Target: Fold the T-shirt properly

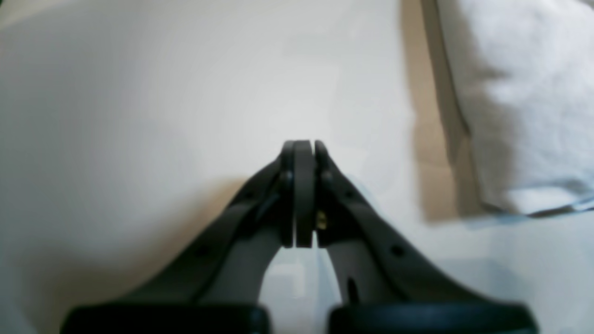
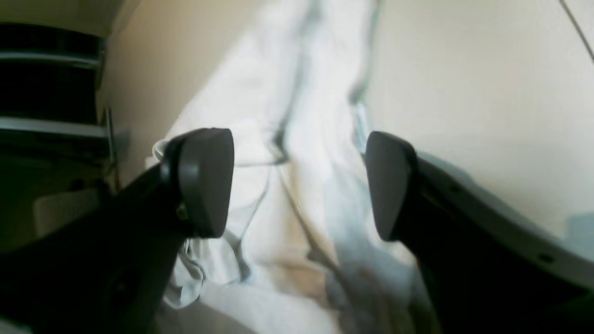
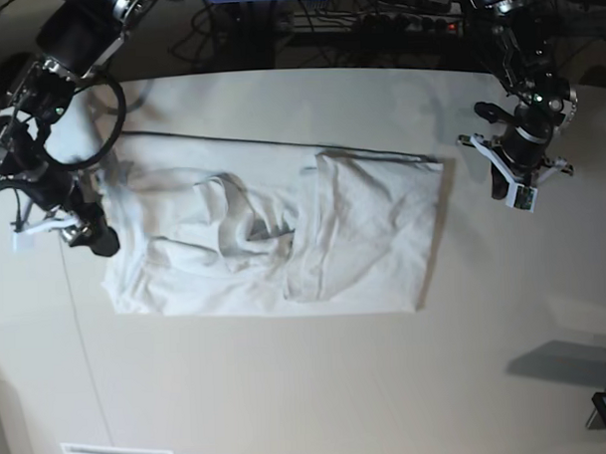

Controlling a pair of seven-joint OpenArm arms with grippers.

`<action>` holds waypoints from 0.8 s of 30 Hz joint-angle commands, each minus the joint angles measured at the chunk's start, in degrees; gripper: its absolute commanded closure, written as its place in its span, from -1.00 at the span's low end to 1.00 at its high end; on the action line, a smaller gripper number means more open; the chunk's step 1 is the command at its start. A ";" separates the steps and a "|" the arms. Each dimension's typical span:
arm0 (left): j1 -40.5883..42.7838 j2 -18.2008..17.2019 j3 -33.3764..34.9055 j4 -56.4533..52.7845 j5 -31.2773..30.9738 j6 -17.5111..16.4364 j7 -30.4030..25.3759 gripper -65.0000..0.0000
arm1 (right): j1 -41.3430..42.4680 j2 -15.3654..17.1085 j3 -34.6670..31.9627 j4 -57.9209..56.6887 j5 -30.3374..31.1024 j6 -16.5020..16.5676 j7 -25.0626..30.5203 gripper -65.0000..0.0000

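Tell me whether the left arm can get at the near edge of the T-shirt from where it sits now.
Probably yes: the left gripper, shut, hangs just off the T-shirt, with only bare table between them.

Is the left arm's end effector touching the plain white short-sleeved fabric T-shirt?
Apart. The base view shows the left end effector over bare table, with a clear strip between it and the plain white short-sleeved fabric T-shirt. The left wrist view agrees.

T-shirt [image 3: 363,225] – soft wrinkled cloth; table [image 3: 289,387] – smooth, matt
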 commanded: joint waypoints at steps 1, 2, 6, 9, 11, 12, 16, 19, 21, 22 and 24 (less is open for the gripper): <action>-0.47 -0.29 -0.27 0.75 1.09 0.48 -1.06 1.00 | 1.23 1.79 0.15 -0.66 2.74 0.51 1.08 -0.31; -0.56 -0.12 -0.18 0.75 2.94 0.48 -1.06 1.00 | 1.23 2.94 0.15 -2.42 3.53 0.51 1.08 -0.31; -1.00 0.85 -0.18 1.28 7.33 0.48 -1.06 1.00 | 1.06 4.17 0.32 -4.36 3.62 0.51 1.16 -0.31; -1.00 0.85 0.00 1.28 7.16 0.48 -1.06 1.00 | 0.53 4.17 -0.03 -4.36 3.53 0.25 1.16 -0.31; -1.00 0.85 0.17 1.19 7.16 0.48 -1.06 1.00 | 0.35 4.17 -0.11 -4.53 3.53 0.16 1.16 -0.31; -1.00 0.85 0.26 1.19 7.16 0.48 -1.06 1.00 | 0.27 4.17 -0.11 -4.62 3.44 0.07 1.16 -0.31; -1.00 0.94 0.26 1.01 7.16 0.48 -1.06 1.00 | -0.52 4.17 0.15 -4.18 2.56 -2.48 1.16 -0.31; -1.00 0.94 0.26 1.10 7.16 0.48 -1.06 1.00 | -0.52 4.25 0.15 -3.92 0.89 -3.00 1.16 -0.31; -1.00 0.94 0.26 1.10 7.16 0.48 -1.06 1.00 | -0.52 4.25 -0.20 -3.92 0.01 -3.09 1.16 -0.31; -1.00 0.94 0.26 1.10 7.16 0.48 -1.06 1.00 | -0.52 4.25 -0.38 -3.92 -0.34 -3.09 1.16 -0.31; -1.00 0.94 0.26 1.01 7.16 0.39 -1.06 1.00 | -0.61 4.25 -0.82 -3.92 -1.39 -3.09 1.16 -0.31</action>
